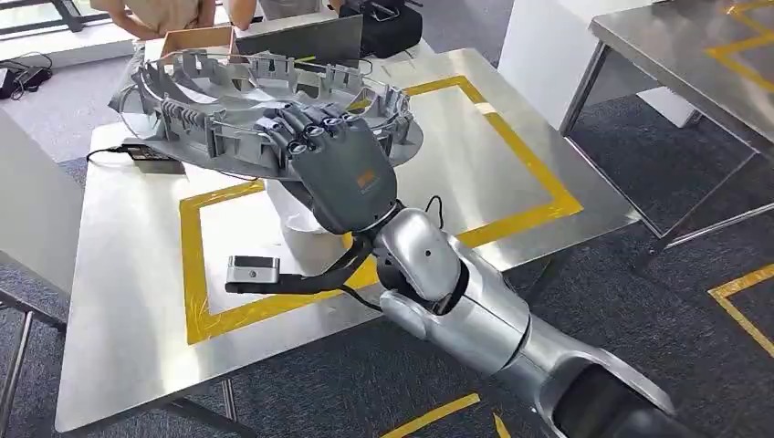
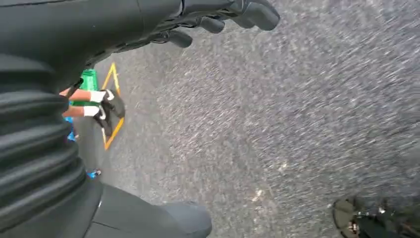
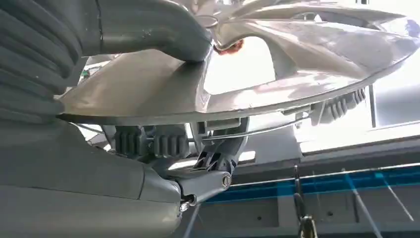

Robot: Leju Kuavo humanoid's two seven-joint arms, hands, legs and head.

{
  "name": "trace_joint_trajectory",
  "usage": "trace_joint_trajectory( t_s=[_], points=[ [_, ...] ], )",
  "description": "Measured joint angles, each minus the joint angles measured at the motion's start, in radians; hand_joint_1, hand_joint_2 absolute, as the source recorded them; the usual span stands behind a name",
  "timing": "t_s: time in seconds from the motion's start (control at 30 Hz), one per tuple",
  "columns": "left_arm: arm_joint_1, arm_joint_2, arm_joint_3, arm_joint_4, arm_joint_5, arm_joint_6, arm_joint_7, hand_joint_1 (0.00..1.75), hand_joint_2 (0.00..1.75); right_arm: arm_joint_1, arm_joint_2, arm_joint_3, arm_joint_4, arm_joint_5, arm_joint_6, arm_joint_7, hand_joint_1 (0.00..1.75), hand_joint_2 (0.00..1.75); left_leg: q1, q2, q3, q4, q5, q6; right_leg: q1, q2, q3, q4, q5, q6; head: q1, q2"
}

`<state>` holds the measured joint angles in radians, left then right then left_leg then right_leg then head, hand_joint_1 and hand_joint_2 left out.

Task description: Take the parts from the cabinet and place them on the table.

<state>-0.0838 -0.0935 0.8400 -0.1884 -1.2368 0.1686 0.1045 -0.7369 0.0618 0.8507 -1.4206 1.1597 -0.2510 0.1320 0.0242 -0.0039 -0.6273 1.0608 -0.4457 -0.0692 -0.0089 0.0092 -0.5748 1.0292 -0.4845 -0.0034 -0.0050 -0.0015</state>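
**Item: wheel cover, in right hand, above table**

Fingers: I see the dark fingers hooked over the rim on the ribbed inner side; in the right wrist view the thick thumb presses against the smooth outer face. Closed firmly on the part.

Right hand: holds the wheel cover at its near edge, palm turned toward the cover, silver forearm reaching in from lower right.

Wheel cover: grey moulded disc, ribbed and clipped underside facing up, a wire ring running round the clips. It is carried above the far left part of the steel table, overhanging a small dark box at the table's edge. Whether any part of it touches the table I cannot tell.

Handling, in my judgement: light for its span, fairly stiff across the disc but with some flex at the rim; the glossy face looks slippery and easily scuffed, the clips thin enough to snap. Held at one edge it will want to droop, so the rim, between clips, is the place to take hold.

Table: yellow tape marks a square, a white object inside it.

Left hand: hangs over grey carpet, fingers wide open, nothing in them.

Far side: two people.
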Motion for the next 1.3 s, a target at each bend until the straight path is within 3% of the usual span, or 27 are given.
trace_joint_trajectory(
  t_s=[0.03,0.07,0.1,0.13,0.27,0.37,0.5,0.7,0.97,1.3],
  points=[
    [-0.005,-0.001,0.000,0.001,-0.001,0.000,0.000,0.00,1.75,-0.006,0.000,-0.001,0.003,-0.002,0.007,0.006,1.75,1.75,0.001,-0.001,0.005,-0.015,-0.007,0.025,0.000,0.002,-0.007,0.007,-0.001,0.002,-0.001,0.000],
    [-0.006,0.001,0.000,0.000,-0.010,-0.001,0.000,0.00,1.75,-0.011,0.002,-0.005,0.021,-0.015,0.017,0.010,1.75,1.75,0.004,-0.001,0.002,-0.017,-0.003,0.034,0.005,0.002,-0.008,0.008,-0.004,-0.001,0.004,0.000],
    [-0.006,0.000,0.000,0.000,-0.014,-0.002,0.000,0.00,1.75,-0.015,0.002,-0.010,0.036,-0.026,0.024,0.015,1.75,1.75,0.004,-0.003,0.002,-0.016,-0.003,0.034,0.005,0.003,-0.006,0.004,0.001,-0.015,0.005,0.000],
    [-0.007,0.000,0.000,0.000,-0.021,-0.003,0.002,0.00,1.75,-0.020,0.002,-0.016,0.057,-0.037,0.036,0.019,1.75,1.75,0.002,-0.004,0.002,-0.016,-0.004,0.035,0.006,0.001,-0.003,0.001,0.001,-0.021,0.005,0.000],
    [-0.020,0.000,-0.001,0.000,-0.042,-0.015,0.009,0.00,1.75,-0.085,0.018,-0.062,0.257,-0.081,0.081,0.027,1.75,1.75,-0.002,-0.011,0.002,-0.016,-0.006,0.054,0.004,-0.006,0.005,-0.009,0.002,-0.020,0.006,0.000],
    [-0.029,0.000,-0.002,0.000,-0.047,-0.017,0.011,0.00,1.75,-0.145,0.040,-0.104,0.443,-0.099,0.088,0.022,1.75,1.75,-0.004,-0.012,0.002,-0.016,-0.004,0.057,0.003,-0.007,0.006,-0.014,0.007,-0.011,0.006,0.000],
    [-0.036,0.000,-0.003,0.000,-0.057,-0.021,0.011,0.00,1.75,-0.232,0.051,-0.159,0.695,-0.120,0.127,0.056,1.75,1.75,-0.006,-0.012,0.002,-0.015,-0.003,0.061,0.000,-0.008,0.007,-0.017,0.009,0.014,0.006,0.000],
    [-0.039,0.001,-0.015,0.000,-0.076,-0.034,0.000,0.00,1.75,-0.288,0.035,-0.224,0.929,-0.137,0.190,0.124,1.75,1.75,-0.006,-0.010,0.003,-0.015,-0.002,0.061,0.001,-0.007,0.005,-0.017,0.010,0.018,0.005,0.000],
    [-0.041,0.001,-0.027,0.000,-0.085,-0.043,-0.005,0.00,1.75,-0.272,-0.027,-0.272,1.042,-0.161,0.191,0.113,1.75,1.75,-0.006,-0.005,0.007,-0.020,-0.001,0.060,0.001,-0.003,0.005,-0.016,0.010,0.019,0.006,0.000],
    [-0.043,0.000,-0.035,0.000,-0.084,-0.043,-0.010,0.00,1.75,-0.264,-0.019,-0.276,1.072,-0.146,0.234,0.087,1.75,1.75,-0.005,-0.004,0.008,-0.022,0.000,0.057,0.002,-0.003,0.004,-0.015,0.010,0.019,0.006,0.000]
  ],
)
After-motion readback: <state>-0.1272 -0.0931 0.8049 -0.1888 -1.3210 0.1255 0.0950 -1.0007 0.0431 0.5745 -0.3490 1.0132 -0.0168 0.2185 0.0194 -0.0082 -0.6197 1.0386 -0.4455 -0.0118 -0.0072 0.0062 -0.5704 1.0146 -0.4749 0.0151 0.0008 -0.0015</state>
